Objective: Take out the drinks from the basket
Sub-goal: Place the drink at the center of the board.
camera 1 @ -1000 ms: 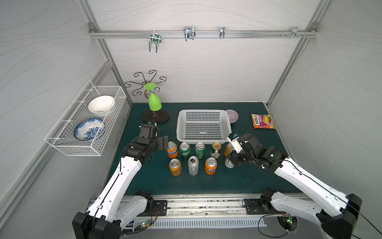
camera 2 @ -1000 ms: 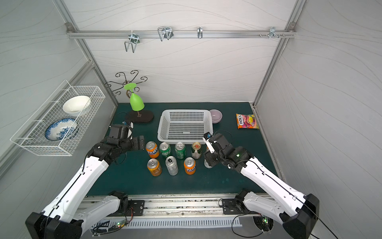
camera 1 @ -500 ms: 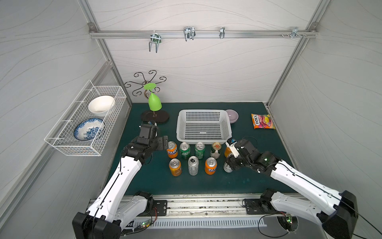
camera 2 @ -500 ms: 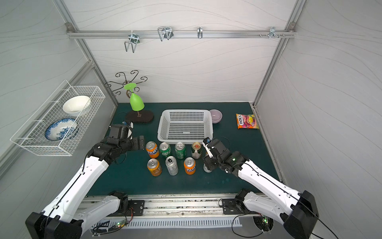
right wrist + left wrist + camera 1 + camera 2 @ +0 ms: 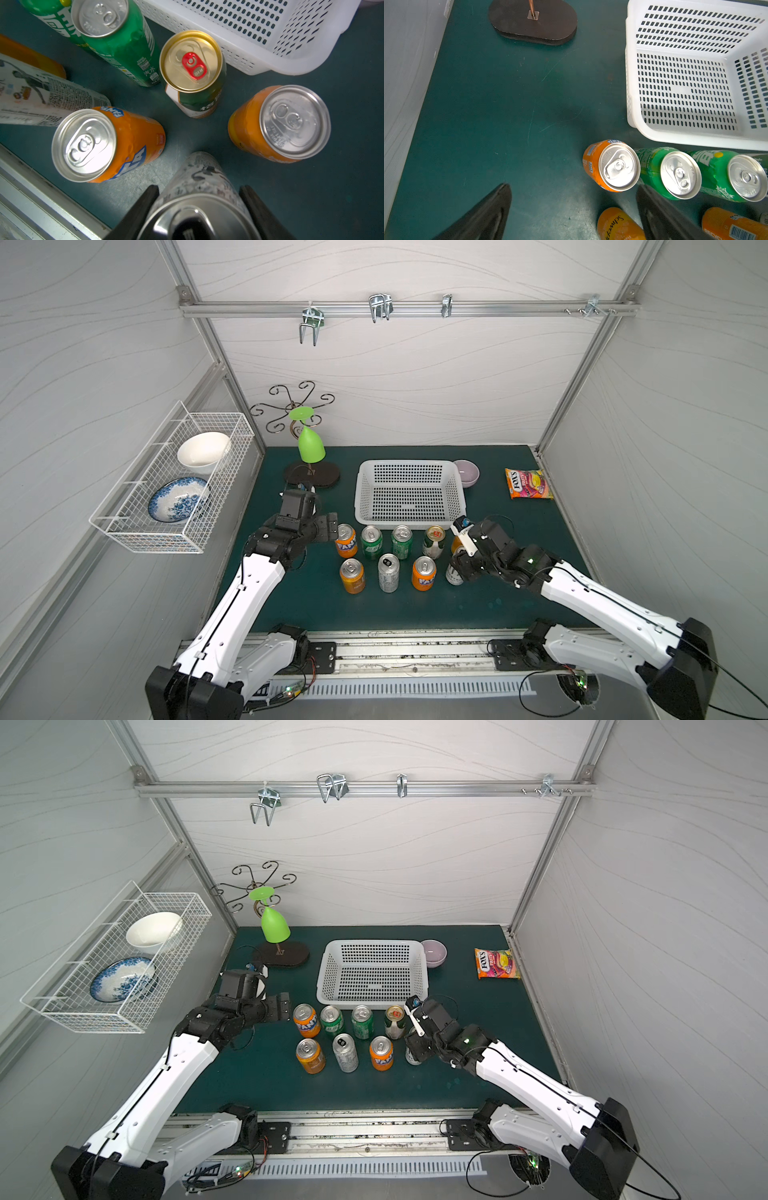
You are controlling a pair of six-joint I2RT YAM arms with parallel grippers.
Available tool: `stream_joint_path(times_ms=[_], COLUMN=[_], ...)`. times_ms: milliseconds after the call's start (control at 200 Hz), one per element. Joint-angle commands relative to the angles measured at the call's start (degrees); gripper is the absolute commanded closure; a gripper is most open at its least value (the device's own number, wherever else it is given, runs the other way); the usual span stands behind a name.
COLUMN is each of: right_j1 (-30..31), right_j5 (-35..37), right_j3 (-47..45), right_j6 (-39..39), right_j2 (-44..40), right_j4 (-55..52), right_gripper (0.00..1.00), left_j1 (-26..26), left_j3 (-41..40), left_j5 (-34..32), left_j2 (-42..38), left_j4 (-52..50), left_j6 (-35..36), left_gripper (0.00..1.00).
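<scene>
- Jaws of the right gripper (image 5: 198,187) pinch the held slim can (image 5: 199,172) near its top, one black finger on either side; the can is upright, and whether its base touches the tabletop (image 5: 415,614) I cannot tell.
- Since a second ago this gripper (image 5: 457,568) and its can (image 5: 454,577) have shifted slightly toward the front edge and toward the front row. Nothing else has moved.
- Just behind the held can stands an orange can (image 5: 278,124), largely hidden by the right wrist in both top views. A Fanta can (image 5: 108,145) stands close on the held can's other side, and the gold-topped can (image 5: 193,68) stands between them, nearer the basket.
- The left gripper (image 5: 573,185) is spread wide and empty — unchanged — high over the tabletop, just beside the orange can at the row's end (image 5: 345,540).
- All nine drinks are out, in two rows between the basket (image 5: 407,464) and the front edge. The second slim can (image 5: 388,572) and another orange can (image 5: 352,574) are in the front row, and two green cans (image 5: 371,541) are in the back row.
- The basket sits mid-tabletop toward the rear edge, with nothing in it.
- A small purple bowl (image 5: 467,472) touches its rear right corner, and a candy bag (image 5: 528,483) lies near the right edge.
- A stand with a green goblet (image 5: 311,443) is at the rear left corner, and a wire rack (image 5: 174,485) hangs on the left wall.
</scene>
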Motion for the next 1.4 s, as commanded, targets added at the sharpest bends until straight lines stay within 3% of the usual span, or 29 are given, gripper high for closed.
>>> stream_joint_path(times_ms=[0,655,950,1395], right_j1=[0.5,0.5,-0.1,-21.3], right_j5=[0.0,1.7,2.8,-8.3], right_j3=[0.2,0.8,10.2,20.2], right_j6=[0.8,0.7,-2.2,-8.0], right_j2=[0.1,0.4,-2.6,-3.5], right_j4=[3.6,1.9,-4.3,-3.0], right_gripper=[0.48,0.27,0.09,0.01], left_j1=[0.4,0.4,0.6,5.5], left_j3=[0.2,0.4,1.4,3.1], left_j5=[-0.4,-0.2,1.1,3.3], left_j2=[0.2,0.2,0.0,-2.8], left_j4=[2.8,2.7,3.3,2.9], left_j6=[0.8,0.6,0.3,0.3], left_gripper=[0.02,0.02,0.02,0.02])
